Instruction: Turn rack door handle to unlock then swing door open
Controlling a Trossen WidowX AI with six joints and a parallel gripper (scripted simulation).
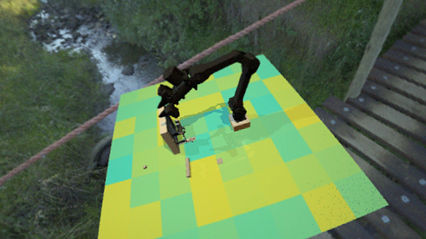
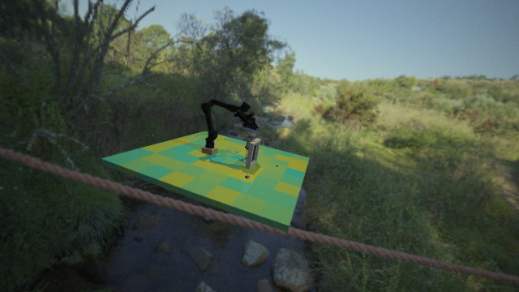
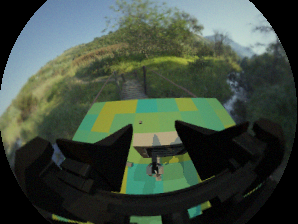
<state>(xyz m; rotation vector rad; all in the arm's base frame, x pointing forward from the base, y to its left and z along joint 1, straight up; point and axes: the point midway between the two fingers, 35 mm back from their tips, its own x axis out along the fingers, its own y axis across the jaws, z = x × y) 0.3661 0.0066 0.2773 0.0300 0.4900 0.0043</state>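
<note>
The rack's pale upright frame (image 1: 169,140) (image 2: 250,161) (image 3: 157,138) stands on the table. The dark slatted door (image 1: 171,128) (image 3: 167,151) lies at or close to the frame; its exact angle is too small to tell. Dark and grey handle parts (image 1: 180,129) (image 3: 155,170) stick out on the arm's side; which way the handle is turned is unclear. My gripper (image 1: 161,109) (image 2: 256,128) (image 3: 153,125) is open and empty, above the top of the frame and tilted downward. In the wrist view the handle parts show low between the spread fingers.
The checkered table (image 1: 244,193) (image 2: 227,196) carries a pale strip (image 1: 187,168), a small pinkish block (image 1: 219,160) and a tiny block (image 1: 144,167) near the rack. The arm's base block (image 1: 241,125) (image 2: 209,151) stands across from the door.
</note>
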